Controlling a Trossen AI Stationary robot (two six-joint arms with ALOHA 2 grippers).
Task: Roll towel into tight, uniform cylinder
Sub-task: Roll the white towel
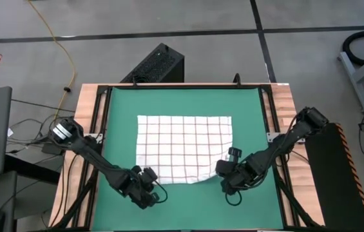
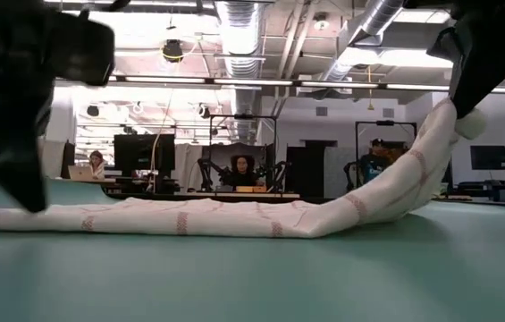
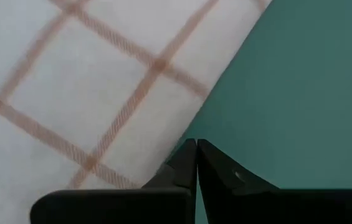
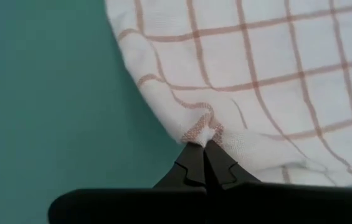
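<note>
Left gripper (image 1: 144, 182), fingers pressed together at the towel's (image 1: 185, 147) near-left corner, whether pinching cloth unclear; the towel lies flat beyond it on the mat (image 1: 124, 103). Right gripper (image 1: 228, 174) pinches the near-right corner, lifted. Rolling barely begun.

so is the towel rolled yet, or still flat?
Still spread flat. The towel lies open on the green mat; only the corner pinched by the right gripper is lifted.

Both arms were matte black, built of slim jointed segments with black cables looped beside them. The left arm (image 1: 85, 151) carried a white-labelled joint; tapered black fingers (image 4: 191, 171) met at pointed tips.
</note>
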